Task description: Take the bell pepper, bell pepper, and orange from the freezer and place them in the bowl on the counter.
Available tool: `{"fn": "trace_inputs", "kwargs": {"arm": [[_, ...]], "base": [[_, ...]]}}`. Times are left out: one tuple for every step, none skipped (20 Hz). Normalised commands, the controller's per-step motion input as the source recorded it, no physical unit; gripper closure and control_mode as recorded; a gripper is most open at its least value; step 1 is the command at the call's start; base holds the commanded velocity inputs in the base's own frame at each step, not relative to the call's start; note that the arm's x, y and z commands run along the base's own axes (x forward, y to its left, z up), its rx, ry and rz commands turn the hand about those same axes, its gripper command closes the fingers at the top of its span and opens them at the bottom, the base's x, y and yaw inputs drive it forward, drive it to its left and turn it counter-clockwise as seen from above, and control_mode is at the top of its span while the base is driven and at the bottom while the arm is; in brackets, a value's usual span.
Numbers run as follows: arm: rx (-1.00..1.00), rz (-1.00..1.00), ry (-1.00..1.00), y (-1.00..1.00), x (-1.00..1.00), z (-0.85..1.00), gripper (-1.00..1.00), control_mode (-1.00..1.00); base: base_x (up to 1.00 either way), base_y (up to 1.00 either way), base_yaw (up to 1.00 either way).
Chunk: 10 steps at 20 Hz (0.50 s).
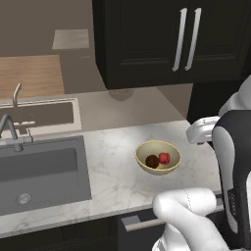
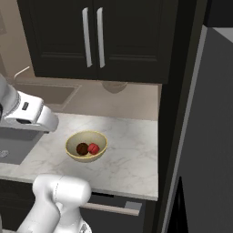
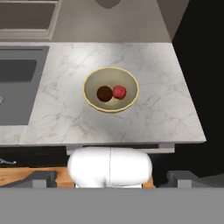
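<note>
Bare counter (image 3: 153, 105) rings the bowl (image 3: 111, 70); sink (image 3: 17, 87) lies well left.

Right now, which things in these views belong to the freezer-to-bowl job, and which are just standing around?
Part of the job:
- bowl on the counter
- one bell pepper in it
- orange beside the pepper
- gripper, open

Just there:
- sink
- faucet
- upper cabinet doors

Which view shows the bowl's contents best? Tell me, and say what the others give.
The hand view: it looks almost straight down into the bowl, so the orange and one bell pepper lie plainly side by side. Both base views show the same pair obliquely and smaller, with the near wall hiding part of the inside.
</note>
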Motion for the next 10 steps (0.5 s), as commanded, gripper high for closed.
{"fn": "trace_inputs", "kwargs": {"arm": [[0.00,0.00,0.00,0.00,-0.30,0.14,-1.00,-1.00],[0.00,0.00,0.00,0.00,-0.32,0.14,-1.00,-1.00],[0.00,0.00,0.00,0.00,-0.30,0.09,-1.00,-1.00],[0.00,0.00,0.00,0.00,-0.10,0.19,-1.00,-1.00],[0.00,0.00,0.01,0.00,-0.09,0.26,-1.00,-1.00],[0.00,0.00,0.00,0.00,-0.22,0.16,-1.00,-1.00],[0.00,0.00,0.00,0.00,-0.24,0.13,-1.00,-1.00],[0.00,0.00,0.00,0.00,-0.17,0.19,-1.00,-1.00],[0.00,0.00,0.00,0.00,-0.21,0.24,-1.00,-1.00],[0.00,0.00,0.00,-0.01,-0.29,0.20,-1.00,-1.00]], "base": [[0.00,0.00,0.00],[0.00,0.00,0.00],[0.00,0.00,0.00],[0.00,0.00,0.00],[0.00,0.00,0.00],[0.00,0.00,0.00],[0.00,0.00,0.00],[0.00,0.00,0.00],[0.00,0.00,0.00],[0.00,0.00,0.00]]}}
